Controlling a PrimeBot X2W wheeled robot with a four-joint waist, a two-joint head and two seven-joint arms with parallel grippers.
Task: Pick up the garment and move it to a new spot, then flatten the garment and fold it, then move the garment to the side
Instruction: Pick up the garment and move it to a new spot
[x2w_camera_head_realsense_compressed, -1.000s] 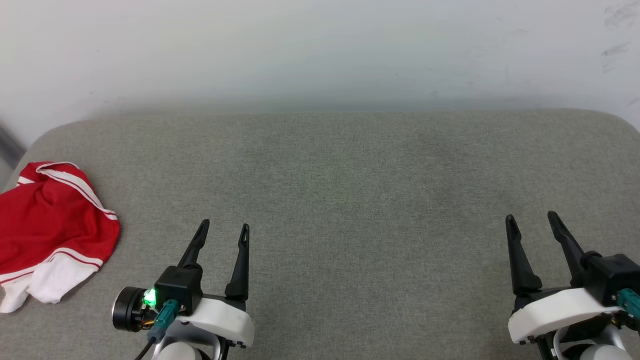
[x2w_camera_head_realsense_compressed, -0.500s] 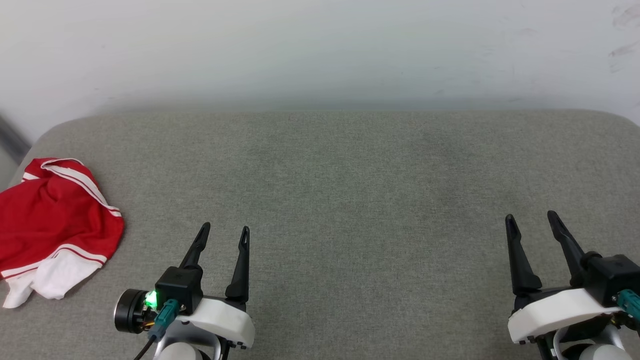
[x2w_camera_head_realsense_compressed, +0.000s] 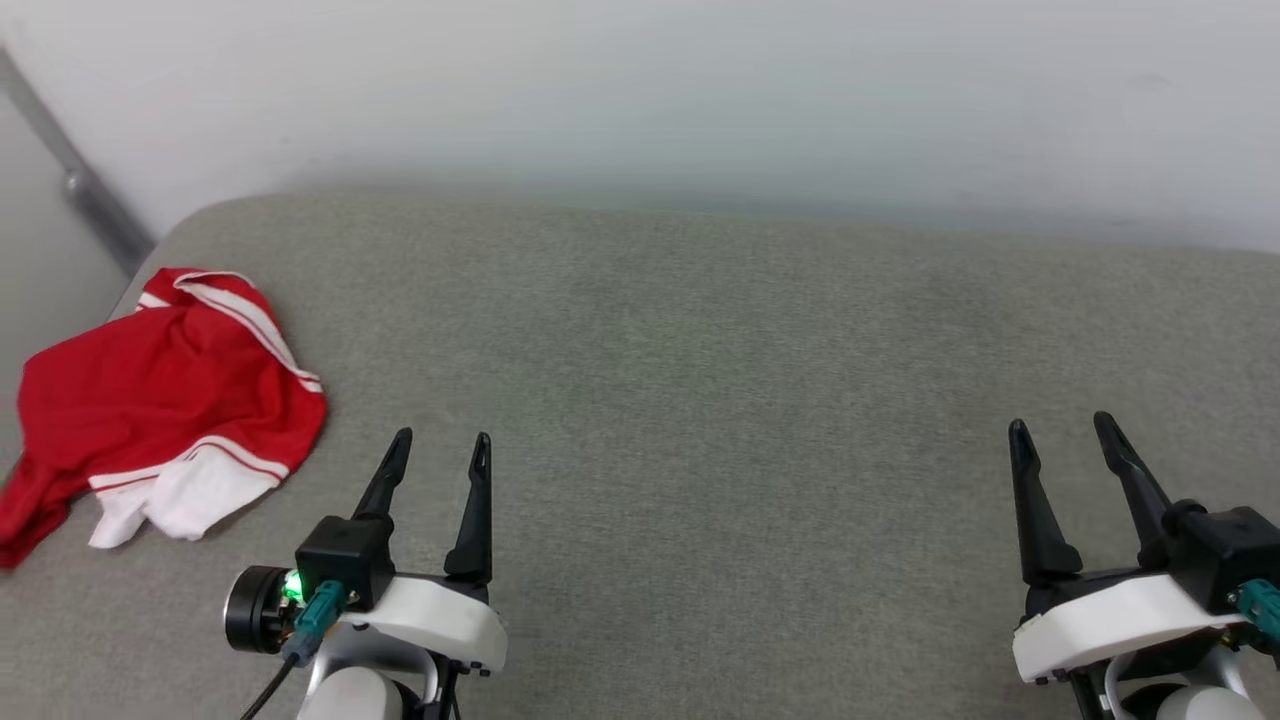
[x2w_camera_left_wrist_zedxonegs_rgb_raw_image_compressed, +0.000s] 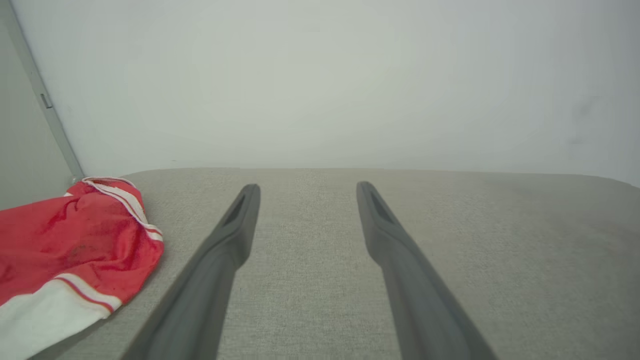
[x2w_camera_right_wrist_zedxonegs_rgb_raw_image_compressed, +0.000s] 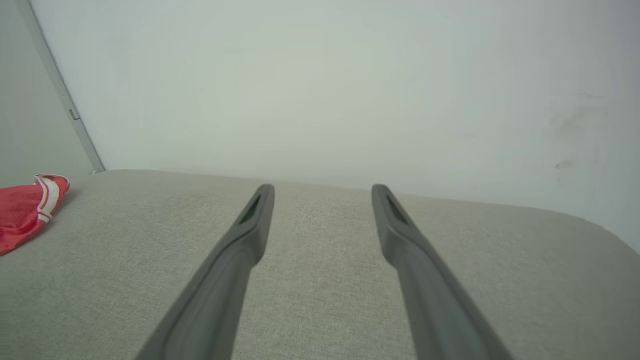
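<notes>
Folds and creases run through the soft bright red sports garment (x2w_camera_head_realsense_compressed: 170, 400), which lies crumpled in a loose heap at the far left of the grey woven-fabric padded surface (x2w_camera_head_realsense_compressed: 700, 350), close to its rounded left corner. A white panel sits at the near edge of the garment, bordered by thin red-and-white stripe trim, and a second striped band curves over the far side of the heap. In the head view a red flap at the lower left reaches the surface's left edge; whether it hangs over cannot be told. The left end effector (x2w_camera_head_realsense_compressed: 442, 438) is just to the right of the garment and apart from it, its two long dark fingers spread with bare grey fabric between them and nothing held. A small green light (x2w_camera_head_realsense_compressed: 293, 588) glows on the black housing at its wrist. The left wrist view shows the same spread fingers of the left end effector (x2w_camera_left_wrist_zedxonegs_rgb_raw_image_compressed: 307, 186) pointing toward the plain pale wall (x2w_camera_head_realsense_compressed: 640, 90), with the garment (x2w_camera_left_wrist_zedxonegs_rgb_raw_image_compressed: 65, 240) lying off to their left. The right end effector (x2w_camera_head_realsense_compressed: 1060, 422) is well apart from the garment, at the right side of the surface, its fingers likewise spread and empty. From the right wrist view the right end effector (x2w_camera_right_wrist_zedxonegs_rgb_raw_image_compressed: 322, 187) faces the wall, and the garment (x2w_camera_right_wrist_zedxonegs_rgb_raw_image_compressed: 22, 212) shows at the left edge.
</notes>
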